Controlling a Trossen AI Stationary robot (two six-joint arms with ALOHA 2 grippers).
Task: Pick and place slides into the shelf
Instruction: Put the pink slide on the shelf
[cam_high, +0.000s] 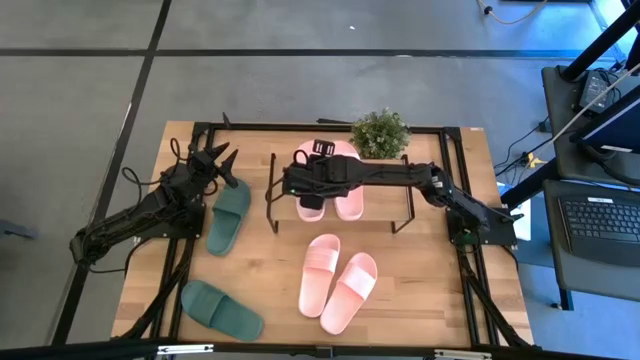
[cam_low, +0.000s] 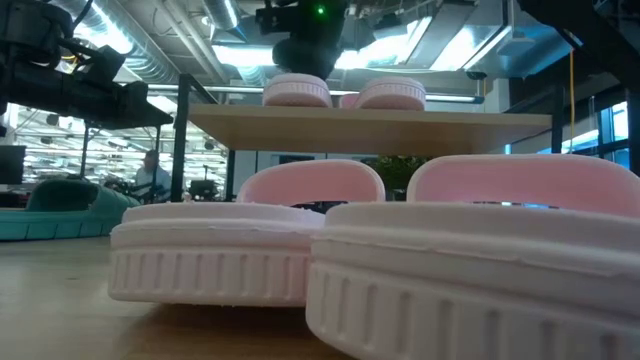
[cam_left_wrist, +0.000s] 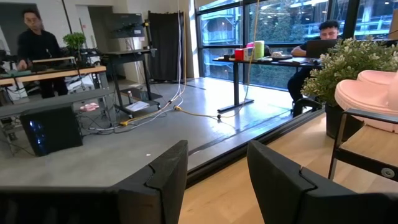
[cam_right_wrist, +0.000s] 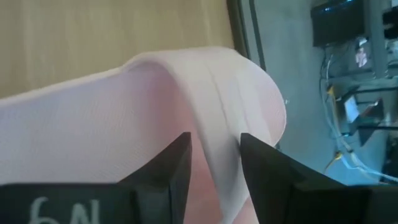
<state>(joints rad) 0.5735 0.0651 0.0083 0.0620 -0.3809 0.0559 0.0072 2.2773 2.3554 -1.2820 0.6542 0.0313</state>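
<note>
Right gripper (cam_high: 306, 190) reaches over the shelf (cam_high: 395, 196), part open at 1 pink slide (cam_right_wrist: 155, 112).

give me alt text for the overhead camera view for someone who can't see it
The right gripper reaches over the shelf, at a pink slide pair lying on its top board. The left gripper waits, open, above a green slide; another green slide and a second pink pair lie on the table, a small plant behind.

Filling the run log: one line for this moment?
right gripper: part open at pink slide, on shelf | left gripper: open, idle | two green slides on table
</note>
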